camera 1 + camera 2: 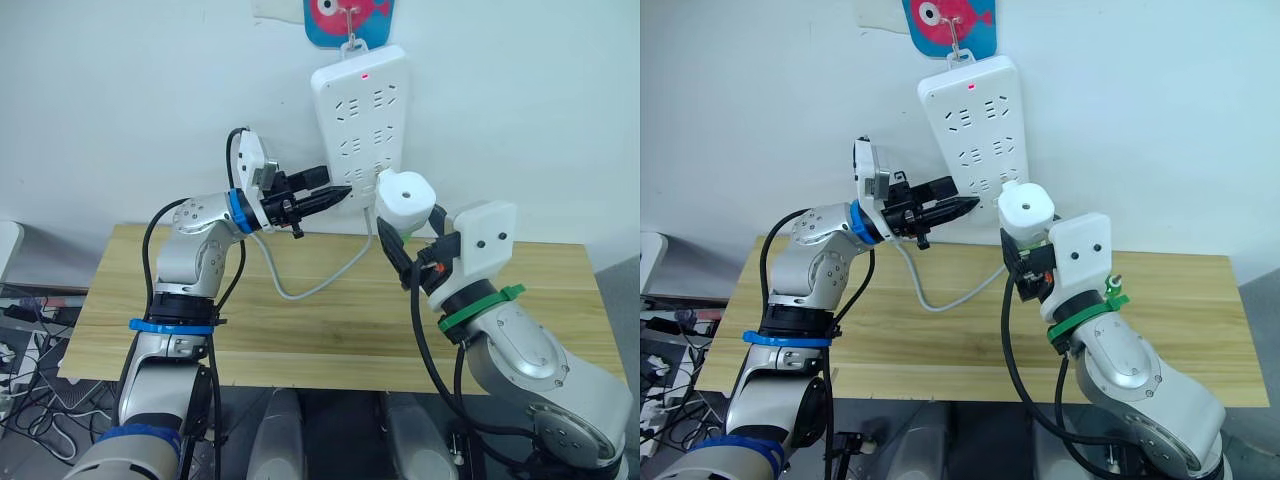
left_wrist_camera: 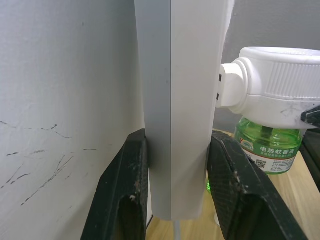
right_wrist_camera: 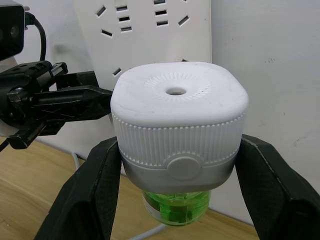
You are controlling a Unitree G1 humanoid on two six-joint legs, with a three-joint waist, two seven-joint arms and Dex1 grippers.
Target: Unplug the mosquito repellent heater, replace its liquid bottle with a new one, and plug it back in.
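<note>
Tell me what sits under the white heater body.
A green liquid bottle hangs beneath the mosquito repellent heater, its label visible in the left wrist view. The bottle's neck is hidden inside the heater.

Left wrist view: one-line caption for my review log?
Left end effector clamps the power strip's lower edge while the heater, green bottle attached, is held up to it.

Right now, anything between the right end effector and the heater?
Nothing visible. The right end effector already has its fingers on both sides of the mosquito repellent heater, which is held up to the power strip. The left end effector clamps the strip's edge.
</note>
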